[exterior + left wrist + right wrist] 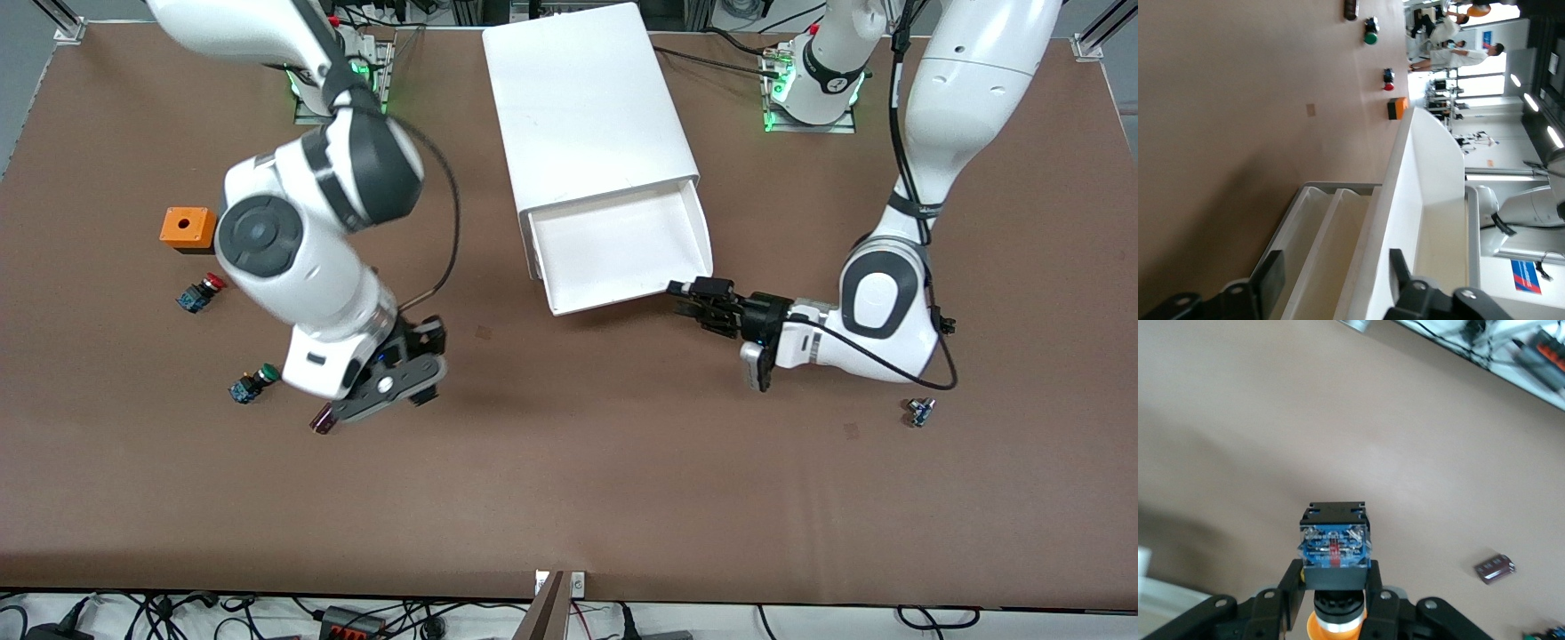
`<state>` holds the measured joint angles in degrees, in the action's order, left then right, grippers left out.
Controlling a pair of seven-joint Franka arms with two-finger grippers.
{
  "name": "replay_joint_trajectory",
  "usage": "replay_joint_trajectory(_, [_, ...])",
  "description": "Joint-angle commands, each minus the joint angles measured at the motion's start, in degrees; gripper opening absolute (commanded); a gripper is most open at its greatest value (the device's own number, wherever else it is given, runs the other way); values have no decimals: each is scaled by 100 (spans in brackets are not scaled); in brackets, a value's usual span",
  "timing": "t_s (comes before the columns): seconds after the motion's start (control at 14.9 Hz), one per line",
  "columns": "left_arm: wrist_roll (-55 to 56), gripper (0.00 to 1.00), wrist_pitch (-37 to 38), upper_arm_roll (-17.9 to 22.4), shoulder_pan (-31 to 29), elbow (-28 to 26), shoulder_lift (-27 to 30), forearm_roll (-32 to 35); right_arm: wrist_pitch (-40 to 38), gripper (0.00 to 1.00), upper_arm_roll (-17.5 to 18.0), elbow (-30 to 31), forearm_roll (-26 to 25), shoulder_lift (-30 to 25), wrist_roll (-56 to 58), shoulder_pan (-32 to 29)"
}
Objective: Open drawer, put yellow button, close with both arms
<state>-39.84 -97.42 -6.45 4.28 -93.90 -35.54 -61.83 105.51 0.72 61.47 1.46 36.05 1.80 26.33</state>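
My right end effector [1335,603] clamps the small yellow-capped, blue-bodied push button [1334,547] at lower centre (over the brown surface [569,480]). My left end effector [692,300], fingers apart, sits at the open shallow white plastic top drawer [622,249], mid-frame.

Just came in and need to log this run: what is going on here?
The white cabinet's top drawer stands pulled out. The left gripper sits at its front corner, fingers open around the drawer's front wall. The right gripper, over the brown table, is shut on the yellow-capped push button, not yet in the drawer.
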Motion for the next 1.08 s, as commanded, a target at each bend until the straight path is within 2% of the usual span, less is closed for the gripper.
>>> replay_joint_trajectory(0.0, [1316, 100, 537, 30, -6, 643, 170, 730, -232, 0, -63, -4, -23, -230, -738, 582])
replay_joint_trajectory(0.2, [2494, 100, 1022, 21, -41, 1014, 459, 1820, -303, 0, -37, -223, -14, -178, -1601, 1030])
replay_joint_trajectory(0.54, [4218, 100, 1514, -93, 99, 1067, 1153, 4183, -101, 0, -19, -408, -5, 138, -2737, 1708])
replay_joint_trajectory(0.74, [4608, 100, 1691, -111, 249, 1093, 1347, 5519, -57, 0, -19, -426, 12, 305, -3105, 1954])
replay_joint_trajectory(0.81, [4608, 100, 1700, -119, 267, 1250, 1400, 5941, -57, 0, -19, -426, 12, 358, -3255, 2059])
replay_joint_trajectory(0.87, [4634, 100, 1795, -119, 275, 1539, 1392, 6232, -57, 0, -19, -426, 12, 402, -3369, 2139])
replay_joint_trajectory(1.01, [4608, 100, 1981, -84, 241, 2023, 1322, 6315, -57, 0, -19, -426, 12, 490, -3458, 2236])
